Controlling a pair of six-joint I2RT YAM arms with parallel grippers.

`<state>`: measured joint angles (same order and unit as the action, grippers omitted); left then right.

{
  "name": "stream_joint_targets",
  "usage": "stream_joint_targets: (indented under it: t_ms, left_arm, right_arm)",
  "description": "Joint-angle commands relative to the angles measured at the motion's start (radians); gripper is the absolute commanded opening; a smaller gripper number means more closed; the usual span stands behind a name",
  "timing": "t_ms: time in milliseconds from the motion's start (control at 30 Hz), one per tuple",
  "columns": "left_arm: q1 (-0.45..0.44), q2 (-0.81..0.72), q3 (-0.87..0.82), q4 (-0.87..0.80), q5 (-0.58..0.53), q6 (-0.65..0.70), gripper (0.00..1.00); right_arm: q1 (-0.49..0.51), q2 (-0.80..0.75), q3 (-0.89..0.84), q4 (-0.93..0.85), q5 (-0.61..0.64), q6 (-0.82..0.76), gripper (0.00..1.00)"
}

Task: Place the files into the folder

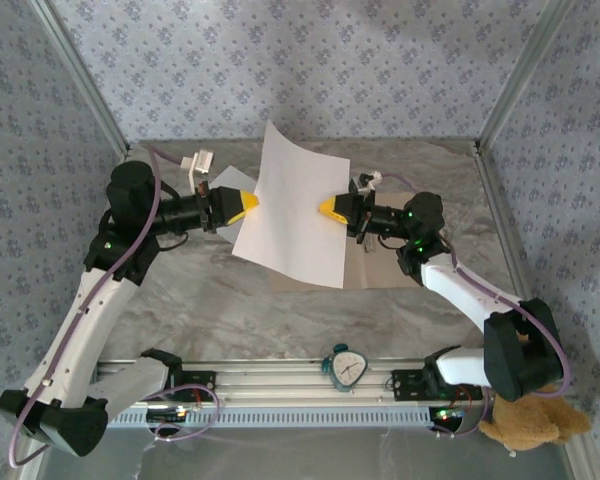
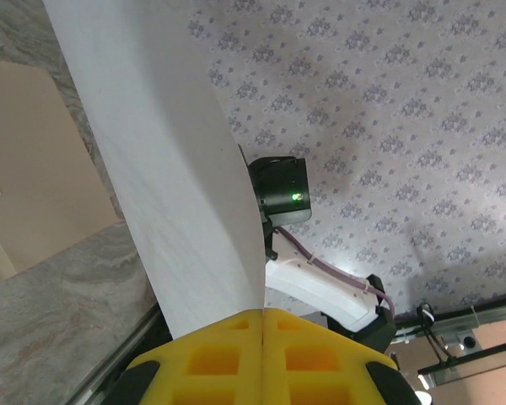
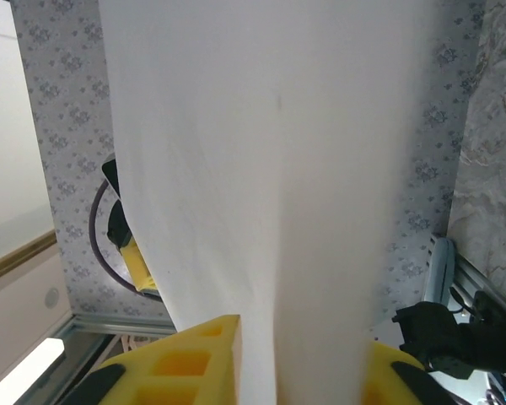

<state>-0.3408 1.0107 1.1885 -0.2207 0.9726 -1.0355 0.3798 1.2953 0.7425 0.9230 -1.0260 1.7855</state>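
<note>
The worktop (image 1: 180,300), covered in a grey marbled sheeting, lay inside walls papered with a small floral print. Over its middle hung the white sheet (image 1: 295,210), lifted off the surface and tilted, its far corner pointing at the back wall and its near edge also high over the worktop. Whether it was one sheet or two pressed together could not be told.

The folder (image 2: 34,169), flat and tan, lay on the worktop beneath the sheet. From the left wrist it showed to the left of the hanging paper.

The two arms reached in from either side and met the sheet at mid-height. The left gripper (image 1: 248,206) was clamped on the sheet's left edge. From the left wrist its yellow fingers (image 2: 228,363) were pressed together, with the paper rising out of the seam between them. The right gripper (image 1: 325,208) was at the sheet's right edge. From the right wrist one yellow finger (image 3: 194,363) stood left of the paper and the other showed at its right. The paper hid the gap between them, so whether they pinched it could not be told.

At the near right corner a brown teddy bear (image 1: 530,422) sat beside the right arm's base. A small pale clock (image 1: 347,368) stood on the metal rail (image 1: 280,372) between the two bases.
</note>
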Motion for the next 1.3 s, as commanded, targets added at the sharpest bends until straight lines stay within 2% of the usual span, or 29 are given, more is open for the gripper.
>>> stream_joint_targets:
  t_ms: [0,233,533,633,767,833,900,967,1000,1100,1267]
  left_arm:
    - [0.001,-0.004,0.031,-0.028,0.032,0.050,0.00]
    - [0.029,-0.004,0.043,-0.057,0.028,0.065,0.00]
    - [0.033,-0.012,0.039,-0.072,0.017,0.079,0.00]
    - [0.033,-0.023,0.036,-0.082,0.008,0.090,0.00]
    - [0.033,-0.033,0.022,-0.091,0.000,0.103,0.01]
    - [0.033,-0.038,0.020,-0.118,-0.012,0.127,0.20]
    - [0.034,-0.038,0.036,-0.181,-0.042,0.183,0.45]
    - [0.034,-0.033,0.051,-0.248,-0.077,0.229,0.68]
    - [0.034,-0.029,0.059,-0.275,-0.097,0.250,0.75]
    - [0.034,-0.017,0.063,-0.342,-0.185,0.302,0.85]
    - [0.020,0.020,0.024,-0.353,-0.317,0.328,0.86]
  right_arm:
    - [-0.005,-0.035,-0.008,0.008,-0.008,-0.036,0.15]
    - [-0.005,-0.077,-0.001,-0.127,-0.029,-0.129,0.21]
    - [-0.010,-0.083,0.005,-0.138,-0.029,-0.134,0.19]
    - [-0.013,-0.083,0.005,-0.142,-0.025,-0.135,0.17]
    - [-0.020,-0.083,0.006,-0.148,-0.022,-0.142,0.08]
    - [-0.027,-0.088,0.011,-0.183,-0.030,-0.174,0.04]
    - [-0.044,-0.103,0.028,-0.294,-0.048,-0.252,0.00]
    - [-0.064,-0.132,0.067,-0.515,-0.063,-0.405,0.00]
    - [-0.076,-0.152,0.105,-0.698,-0.059,-0.536,0.00]
    - [-0.100,-0.180,0.262,-1.240,0.029,-0.941,0.00]
    - [-0.124,-0.167,0.409,-1.594,0.205,-1.176,0.00]
